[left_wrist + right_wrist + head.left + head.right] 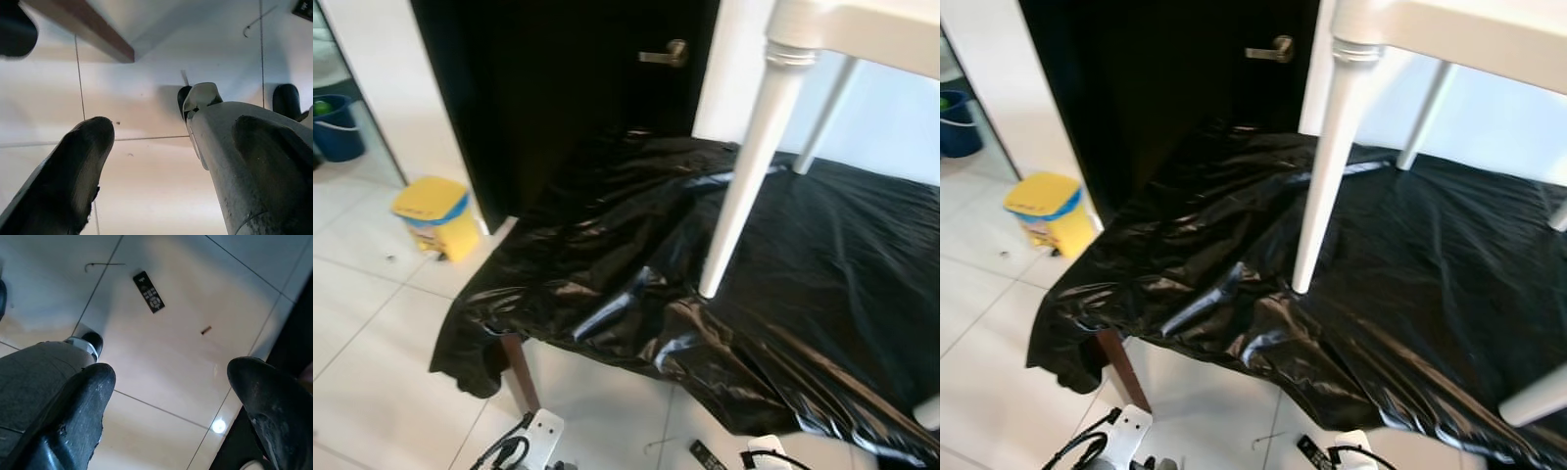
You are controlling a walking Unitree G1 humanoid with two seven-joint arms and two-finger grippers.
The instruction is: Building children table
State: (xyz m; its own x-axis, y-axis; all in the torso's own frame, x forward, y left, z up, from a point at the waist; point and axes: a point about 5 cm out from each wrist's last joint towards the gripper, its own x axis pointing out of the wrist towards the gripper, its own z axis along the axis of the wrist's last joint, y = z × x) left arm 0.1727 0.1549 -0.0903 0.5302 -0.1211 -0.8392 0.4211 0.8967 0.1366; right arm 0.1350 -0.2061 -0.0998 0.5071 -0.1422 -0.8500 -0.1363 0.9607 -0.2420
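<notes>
Left eye view shows the white children's table (862, 29) already upright, legs fitted, its near leg (744, 186) resting on the black-sheeted worktop (822, 255), so little assembly seems left. Both arms are moving: left gripper (146, 161) and right gripper (171, 396) with fingers apart, holding nothing above the floor.

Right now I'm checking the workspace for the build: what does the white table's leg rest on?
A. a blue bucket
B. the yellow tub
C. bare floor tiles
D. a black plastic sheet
D: the white table leg stands with its foot on the crinkled black plastic sheet, well clear of the yellow tub on the floor tiles.
</notes>
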